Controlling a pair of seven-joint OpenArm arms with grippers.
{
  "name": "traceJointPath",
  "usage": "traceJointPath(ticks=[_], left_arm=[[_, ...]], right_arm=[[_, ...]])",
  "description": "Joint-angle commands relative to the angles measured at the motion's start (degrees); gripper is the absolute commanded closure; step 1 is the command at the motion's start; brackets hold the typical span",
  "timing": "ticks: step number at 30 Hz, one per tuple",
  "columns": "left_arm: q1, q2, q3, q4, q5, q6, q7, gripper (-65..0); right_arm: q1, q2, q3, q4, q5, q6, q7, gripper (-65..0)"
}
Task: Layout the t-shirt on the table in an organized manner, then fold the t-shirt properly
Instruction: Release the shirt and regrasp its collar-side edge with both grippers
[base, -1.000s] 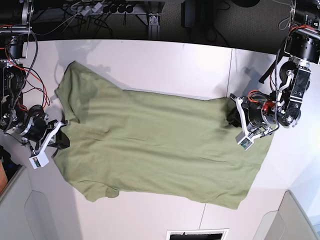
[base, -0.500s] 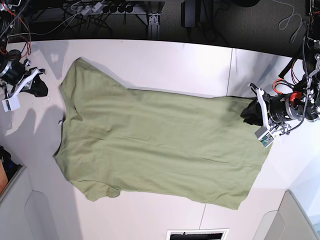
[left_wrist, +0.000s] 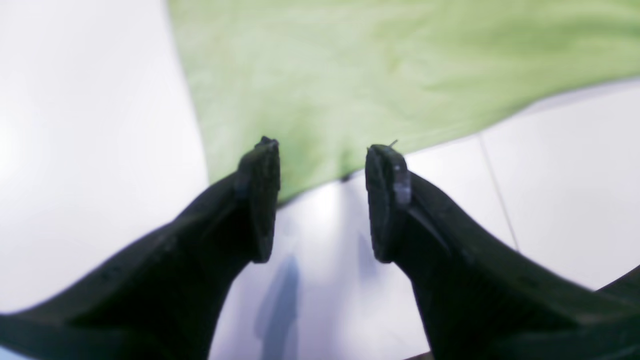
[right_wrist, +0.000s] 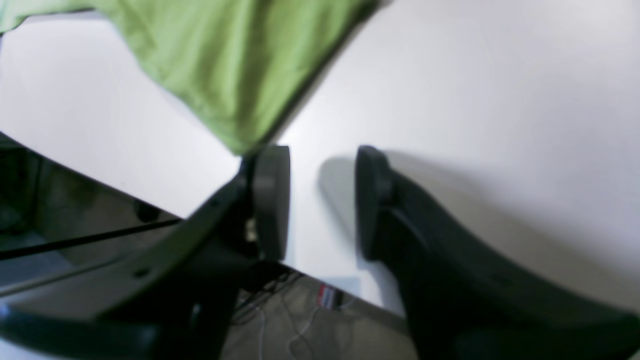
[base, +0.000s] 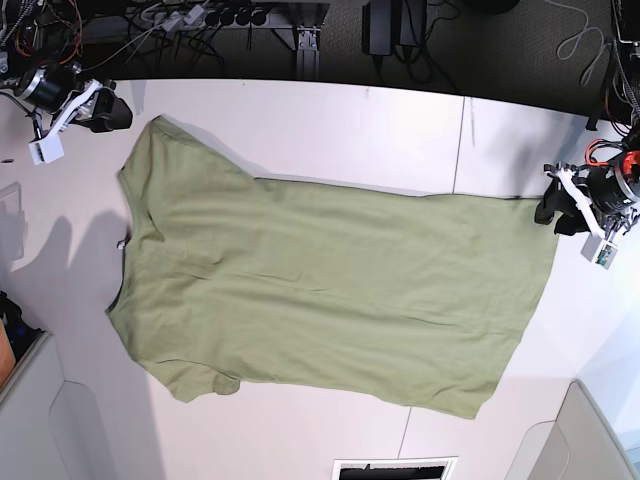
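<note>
Left wrist view: the left gripper (left_wrist: 321, 200) hangs over the white desk (left_wrist: 95, 150) with its two dark fingers (left_wrist: 257, 200) spread apart and nothing between them. Just past the fingertips lies a corner of the olive-green t-shirt (left_wrist: 380, 65), flat on the desk; the fingers do not touch it. A thin seam line (left_wrist: 497, 190) runs across the desk to one side of the fingers.

Right wrist view: the right gripper (right_wrist: 320, 200) is likewise released, its fingers (right_wrist: 270, 200) parted and empty. It sits near the desk edge (right_wrist: 150, 200), with floor and cables (right_wrist: 295, 320) showing beyond that edge. A pointed tip of the t-shirt (right_wrist: 225, 65) ends close to one fingertip; the blur makes it hard to tell whether they touch.

Base view: the t-shirt (base: 330, 280) lies spread flat across the middle of the desk (base: 330, 120), running lengthwise from the left side of the view to the right, with a sleeve (base: 200, 375) near the near-left part and another pointed part toward the far-left corner. The right gripper (base: 105, 112) is at the far-left corner of the desk, just beside that pointed part of the shirt. The left gripper (base: 548, 208) is near the right edge of the desk, just beside the shirt's corner there. The desk's seam line (base: 459, 145) crosses it right of centre.
</note>
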Motion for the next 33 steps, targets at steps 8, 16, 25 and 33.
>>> traceJointPath(ticks=[8, 16, 25, 33], left_arm=[[-1.1, -0.5, -3.0, -11.8, -0.4, 0.2, -2.1, -40.3], [-5.7, -0.5, -3.0, -20.6, -0.1, 0.2, -5.6, -40.6], [-14.8, 0.0, -2.2, -33.5, 2.7, -0.1, -9.0, -40.6], [-15.1, 0.0, 3.9, -33.7, 2.4, -3.9, -6.4, -40.6]], right_arm=[[0.4, -3.1, -1.5, 1.0, 1.3, 1.1, 0.6, -22.6], [2.2, -6.3, -1.7, 1.0, 1.1, 1.0, 0.7, -22.6], [2.3, -8.7, -1.7, 1.0, 1.0, 1.0, 0.9, -22.6], [4.2, -12.3, -1.7, 1.0, -1.8, 0.9, 2.2, -22.5]])
